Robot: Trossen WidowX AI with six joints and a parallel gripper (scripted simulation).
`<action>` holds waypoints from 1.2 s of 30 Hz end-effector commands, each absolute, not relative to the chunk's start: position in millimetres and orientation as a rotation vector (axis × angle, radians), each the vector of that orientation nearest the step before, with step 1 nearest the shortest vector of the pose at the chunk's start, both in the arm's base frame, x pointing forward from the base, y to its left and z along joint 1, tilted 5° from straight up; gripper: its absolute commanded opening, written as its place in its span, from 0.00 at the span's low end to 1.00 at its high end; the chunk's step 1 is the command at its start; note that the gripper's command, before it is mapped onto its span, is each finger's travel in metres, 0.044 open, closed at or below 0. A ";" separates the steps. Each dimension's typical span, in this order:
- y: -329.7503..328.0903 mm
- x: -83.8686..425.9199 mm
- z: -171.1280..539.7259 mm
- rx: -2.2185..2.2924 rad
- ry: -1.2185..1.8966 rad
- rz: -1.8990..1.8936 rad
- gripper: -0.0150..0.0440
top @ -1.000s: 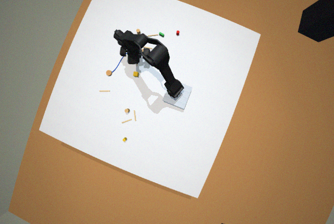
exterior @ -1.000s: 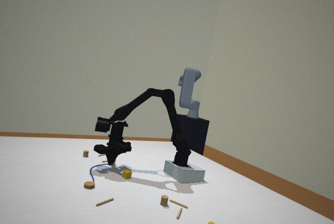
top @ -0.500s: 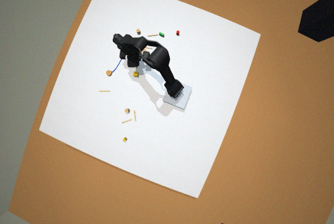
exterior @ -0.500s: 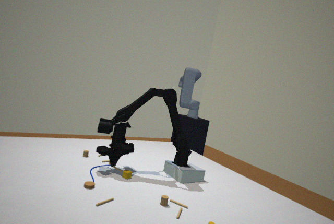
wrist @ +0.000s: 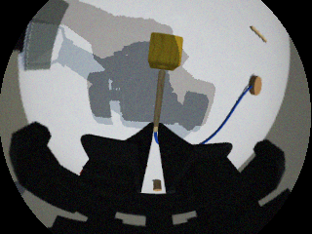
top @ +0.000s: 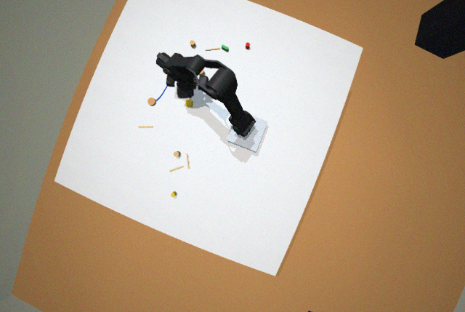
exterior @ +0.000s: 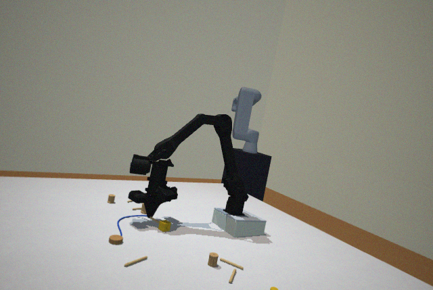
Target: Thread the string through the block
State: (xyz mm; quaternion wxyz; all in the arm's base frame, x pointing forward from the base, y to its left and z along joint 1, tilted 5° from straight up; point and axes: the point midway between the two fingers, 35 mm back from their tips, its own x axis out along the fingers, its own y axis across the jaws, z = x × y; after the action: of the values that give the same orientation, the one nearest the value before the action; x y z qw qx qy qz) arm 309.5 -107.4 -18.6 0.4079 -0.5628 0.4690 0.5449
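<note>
The yellow block (top: pixel 189 102) (exterior: pixel 164 225) (wrist: pixel 166 51) stands on the table. My gripper (exterior: pixel 150 215) (wrist: pixel 155 125) is shut on the string's stick (exterior: pixel 153 220) (wrist: pixel 159 97), near its string end, low above the table. The stick points at the block, and its far end meets the near face in the wrist view; I cannot tell whether the tip is inside the hole. The blue string (top: pixel 162 94) (exterior: pixel 136 215) (wrist: pixel 222 128) runs from the fingers to the round wooden button (top: pixel 151 101) (exterior: pixel 116 239) (wrist: pixel 255 85). The arm hides the fingertips in the top view.
A wooden cylinder (top: pixel 202 72) stands close beside the gripper, partly hidden. Another cylinder (top: pixel 176 153) (exterior: pixel 212 259) stands near two loose sticks. A loose stick (top: pixel 145 126) (exterior: pixel 135 261) lies near the button. A green piece (top: pixel 224 47) and a red piece (top: pixel 247 45) lie farther off.
</note>
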 end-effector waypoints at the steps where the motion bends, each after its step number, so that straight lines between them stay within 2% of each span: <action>1: -102.9 307.9 -18.5 -1.421 1.187 1.368 0.25; 36: -60.1 298.2 -20.8 -1.420 1.186 1.369 0.25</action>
State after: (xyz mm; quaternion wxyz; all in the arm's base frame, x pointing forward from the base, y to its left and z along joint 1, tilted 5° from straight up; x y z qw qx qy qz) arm 299.7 -65.2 -20.5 0.4076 -0.5633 0.4695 0.5442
